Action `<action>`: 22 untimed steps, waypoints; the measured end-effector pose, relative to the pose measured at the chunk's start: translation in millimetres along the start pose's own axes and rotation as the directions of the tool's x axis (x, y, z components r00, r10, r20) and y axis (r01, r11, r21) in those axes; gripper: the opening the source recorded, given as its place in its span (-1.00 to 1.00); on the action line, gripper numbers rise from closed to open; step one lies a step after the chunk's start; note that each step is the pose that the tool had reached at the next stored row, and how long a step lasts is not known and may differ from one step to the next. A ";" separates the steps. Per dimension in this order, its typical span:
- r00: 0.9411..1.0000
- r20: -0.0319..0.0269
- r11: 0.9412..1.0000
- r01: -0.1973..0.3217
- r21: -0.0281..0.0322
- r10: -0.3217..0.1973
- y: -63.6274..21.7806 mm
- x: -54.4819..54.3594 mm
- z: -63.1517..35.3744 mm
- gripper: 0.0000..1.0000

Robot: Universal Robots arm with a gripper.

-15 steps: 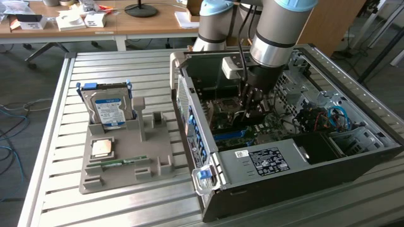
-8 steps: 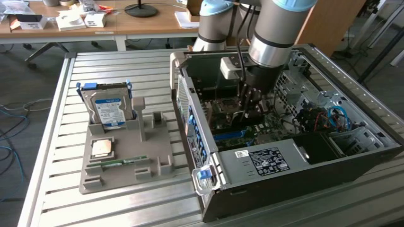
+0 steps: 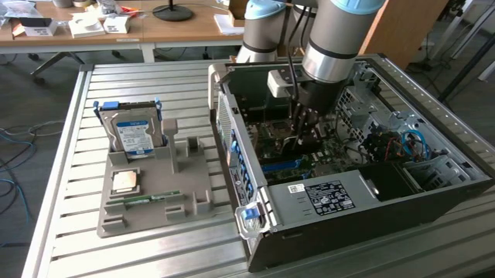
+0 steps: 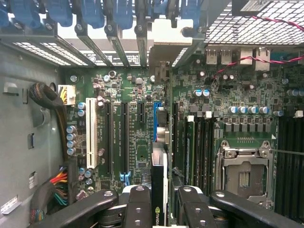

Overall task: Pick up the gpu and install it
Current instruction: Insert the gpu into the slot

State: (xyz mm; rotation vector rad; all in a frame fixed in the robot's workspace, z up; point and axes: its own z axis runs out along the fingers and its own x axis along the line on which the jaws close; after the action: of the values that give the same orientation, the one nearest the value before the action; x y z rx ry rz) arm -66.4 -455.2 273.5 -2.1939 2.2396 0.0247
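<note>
gripper (image 4: 159, 205) pinching gpu (image 4: 158, 178) edge-on inside the pc case (image 3: 309, 237), over the motherboard (image 4: 137, 142), in line with blue slot (image 4: 157, 118).

The gpu (image 4: 158, 187) is black with a greenish logo, the motherboard (image 4: 137, 142) dark green, one slot (image 4: 91, 133) white, the clips (image 4: 61, 12) blue, the hard drive (image 3: 135, 136) blue-and-white labelled.

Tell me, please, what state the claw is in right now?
Claw: closed on the gpu, holding it edge-on over the motherboard.
</note>
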 end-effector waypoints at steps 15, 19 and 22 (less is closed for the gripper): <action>1.000 0.000 1.000 0.000 0.000 0.000 2.2 2.4 0.0 -0.47; 1.000 0.000 1.000 0.000 0.001 0.000 5.1 2.5 0.1 -0.47; 1.000 0.000 1.000 0.000 0.001 0.000 6.2 2.6 0.0 -0.47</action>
State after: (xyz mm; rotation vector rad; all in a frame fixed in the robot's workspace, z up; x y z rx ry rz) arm -72.7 -457.6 273.5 -2.1934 2.2392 0.0238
